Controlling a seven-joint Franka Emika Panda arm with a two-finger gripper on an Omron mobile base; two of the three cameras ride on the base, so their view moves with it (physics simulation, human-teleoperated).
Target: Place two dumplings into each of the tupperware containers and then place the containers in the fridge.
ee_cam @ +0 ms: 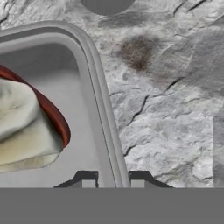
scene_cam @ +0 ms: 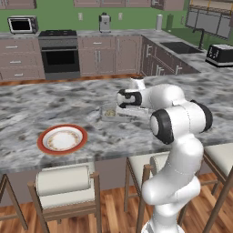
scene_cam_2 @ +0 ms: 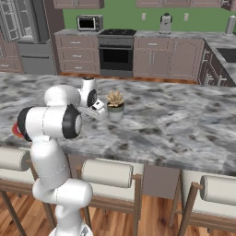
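Far back on the left, against the green wall: toaster oven (scene_cam: 22,23), then black oven with stovetop (scene_cam: 59,52), then coffee machine.

Nearer, on the left of the marble island counter (scene_cam: 27,104): round white plate with a red rim (scene_cam: 62,139), lying flat and well apart from everything else.

Right of the plate and a little farther in: one tupperware container (scene_cam: 109,113), flat on the counter, with small tan bits inside, too small to count.

Just right of the container, reaching down over its right end: white arm (scene_cam: 177,123).

Seen from the hand: gripper (ee_cam: 113,180) clamped on the container's right-hand wall, one dark fingertip (ee_cam: 87,180) inside the tray, the other outside on the counter side, the rim running up between them. Left of that wall, on the tray floor: pale cream lump (ee_cam: 22,127) edged in dark red; cannot tell what it is.

Seen from the right base camera, just right of the hand: small potted plant (scene_cam_2: 115,105), upright on the counter.

Far right, on the side counter: sink (scene_cam: 181,47), then toaster (scene_cam: 220,54).
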